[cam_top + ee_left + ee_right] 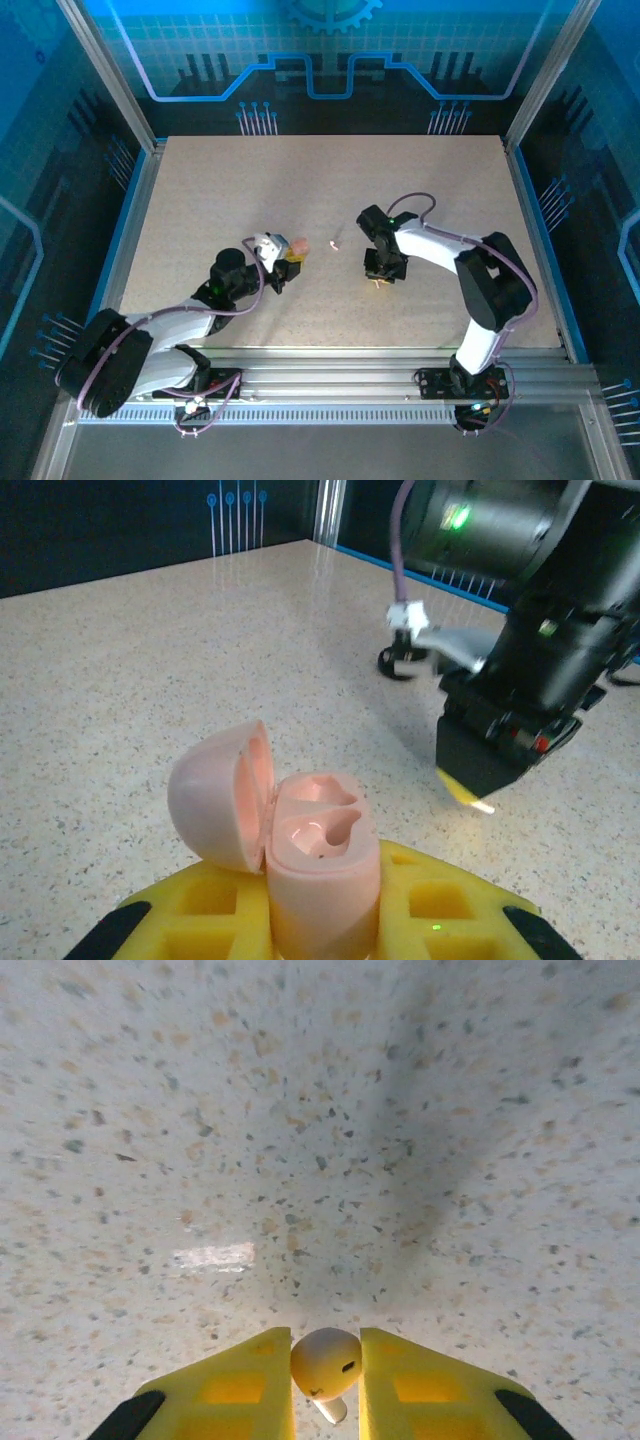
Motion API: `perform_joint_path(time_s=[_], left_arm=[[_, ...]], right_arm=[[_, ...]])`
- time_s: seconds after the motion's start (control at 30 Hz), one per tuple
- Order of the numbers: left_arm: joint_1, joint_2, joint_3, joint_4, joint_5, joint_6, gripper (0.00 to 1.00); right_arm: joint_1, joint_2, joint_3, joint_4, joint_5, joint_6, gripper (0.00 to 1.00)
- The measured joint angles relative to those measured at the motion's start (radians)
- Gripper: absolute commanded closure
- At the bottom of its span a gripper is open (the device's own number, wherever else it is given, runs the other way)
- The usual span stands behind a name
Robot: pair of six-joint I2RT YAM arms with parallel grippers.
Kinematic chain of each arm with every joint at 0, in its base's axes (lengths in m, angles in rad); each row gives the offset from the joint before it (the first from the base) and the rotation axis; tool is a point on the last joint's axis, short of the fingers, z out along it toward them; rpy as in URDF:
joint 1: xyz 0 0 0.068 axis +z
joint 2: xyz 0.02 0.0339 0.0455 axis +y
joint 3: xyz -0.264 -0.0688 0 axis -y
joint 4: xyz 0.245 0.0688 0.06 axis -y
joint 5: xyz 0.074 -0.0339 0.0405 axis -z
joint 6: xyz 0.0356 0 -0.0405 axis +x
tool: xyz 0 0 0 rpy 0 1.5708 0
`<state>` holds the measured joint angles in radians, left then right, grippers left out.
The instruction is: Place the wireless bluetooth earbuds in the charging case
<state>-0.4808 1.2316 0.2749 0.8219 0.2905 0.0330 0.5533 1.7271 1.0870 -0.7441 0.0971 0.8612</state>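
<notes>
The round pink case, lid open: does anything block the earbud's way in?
Nothing visible blocks it. Between the whitish earbud in the right gripper and the pale pink charging case lies bare speckled table and one tiny loose piece.

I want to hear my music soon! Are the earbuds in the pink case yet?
Not yet. Done: the charging case is open, clamped in the left gripper. In hand: the right gripper pinches one whitish earbud over the table. Left: both sockets look empty, so that earbud has to go in, and another small piece lies loose on the table.
</notes>
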Motion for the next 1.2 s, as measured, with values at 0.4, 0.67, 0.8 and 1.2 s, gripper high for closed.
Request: perform_joint_path(time_s=[0.4, 0.67, 0.8, 1.2], left_arm=[[-0.002, 0.262, 0.029, 0.269, 0.056, -0.061, 0.85], [-0.036, 0.376, 0.084, 0.419, 0.074, -0.087, 0.85], [-0.047, 0.376, 0.105, 0.462, 0.08, -0.086, 0.85], [-0.058, 0.378, 0.11, 0.514, 0.1, -0.083, 0.85]], right_arm=[[0.016, -0.307, -0.121, 0.173, 0.077, 0.01, 0.81], [0.057, -0.494, -0.193, 0.381, 0.082, -0.051, 0.81], [0.081, -0.531, -0.24, 0.502, 0.067, -0.078, 0.81], [0.163, -0.556, -0.336, 0.836, 0.016, -0.13, 0.8]])
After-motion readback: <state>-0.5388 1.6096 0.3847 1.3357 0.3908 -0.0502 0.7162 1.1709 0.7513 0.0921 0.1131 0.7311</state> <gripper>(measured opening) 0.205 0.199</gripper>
